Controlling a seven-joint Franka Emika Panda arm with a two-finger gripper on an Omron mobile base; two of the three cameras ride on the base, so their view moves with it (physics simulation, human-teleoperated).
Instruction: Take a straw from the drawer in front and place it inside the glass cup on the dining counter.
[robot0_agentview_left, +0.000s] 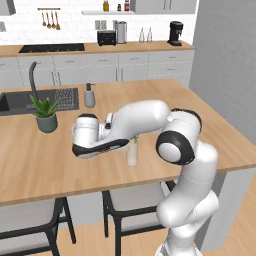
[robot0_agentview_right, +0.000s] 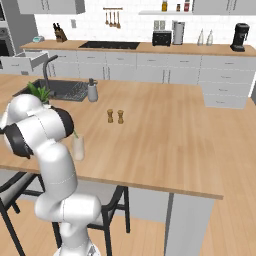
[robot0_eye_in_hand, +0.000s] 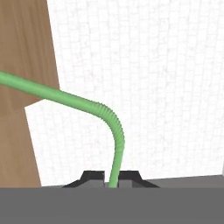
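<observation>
Straw (robot0_eye_in_hand: 114, 124) bent, tip leftward in gripper (robot0_eye_in_hand: 111, 177)

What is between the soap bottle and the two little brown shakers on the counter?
Nothing. In the right base view, bare wooden dining counter runs from the soap dispenser to the brown shakers.

A glossy white robot arm (robot0_agentview_left: 187, 200) made of rounded, tube-like segments, joined by dark grey to black ring-shaped joints (robot0_agentview_left: 175, 146). The hand section is a white block with a dark underside (robot0_agentview_left: 97, 148). The gripper (robot0_eye_in_hand: 112, 178) ends in two small, dark, angular finger tips (robot0_eye_in_hand: 92, 176).
</observation>
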